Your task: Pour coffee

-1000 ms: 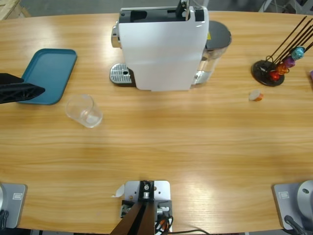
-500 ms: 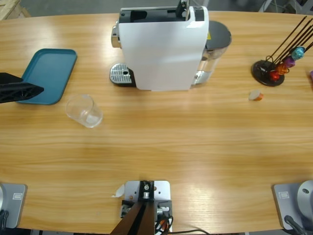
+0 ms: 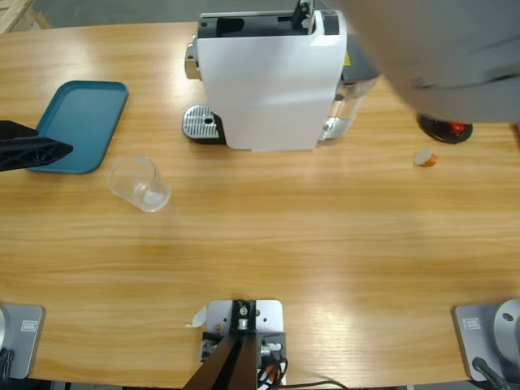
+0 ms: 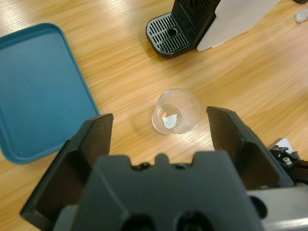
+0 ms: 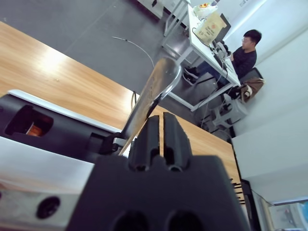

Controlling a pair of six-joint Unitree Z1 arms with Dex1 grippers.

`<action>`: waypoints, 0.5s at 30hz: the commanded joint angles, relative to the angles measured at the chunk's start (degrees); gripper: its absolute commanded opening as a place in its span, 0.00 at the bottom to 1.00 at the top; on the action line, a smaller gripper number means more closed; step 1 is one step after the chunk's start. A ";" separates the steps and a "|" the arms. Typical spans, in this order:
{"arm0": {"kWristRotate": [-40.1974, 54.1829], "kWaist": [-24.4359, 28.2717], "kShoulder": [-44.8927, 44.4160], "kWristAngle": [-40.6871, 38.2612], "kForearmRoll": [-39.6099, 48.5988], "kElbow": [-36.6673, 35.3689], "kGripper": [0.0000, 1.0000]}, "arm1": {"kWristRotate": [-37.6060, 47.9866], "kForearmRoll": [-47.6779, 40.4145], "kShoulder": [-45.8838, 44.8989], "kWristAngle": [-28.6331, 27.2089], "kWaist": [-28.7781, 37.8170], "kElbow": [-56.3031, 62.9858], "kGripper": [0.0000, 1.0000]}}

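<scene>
Left gripper (image 4: pixel 159 126) hangs with jaws spread wide, empty — clear tumbler (image 4: pixel 176 110) stands on the table (image 3: pixel 325 236) just ahead of the jaws, untouched, beside the teal tray (image 4: pixel 36 91). No coffee visible in it. Right gripper (image 5: pixel 162 126) clenched, empty, just beside the coffee machine's (image 3: pixel 268 81) silver lever (image 5: pixel 153 94).

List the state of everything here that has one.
Left tool: open, nothing held.
Right tool: shut, empty, beside the lever.
Tumbler: upright, no dark liquid in it.
Coffee machine: lever raised, nothing on drip grate.
Capsule: loose on the table.
Blue tray: nothing on it.
</scene>
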 commanded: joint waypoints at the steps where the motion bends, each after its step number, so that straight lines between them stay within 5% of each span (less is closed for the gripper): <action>1: 0.71 -0.39 -0.70 -1.06 -0.74 2.06 0.83 | -3.88 -0.57 5.90 -2.21 0.62 -3.51 0.00; 15: 0.71 -0.39 -0.52 -0.97 -0.78 2.11 0.83 | -10.79 -0.41 11.58 -1.49 0.62 -11.47 0.00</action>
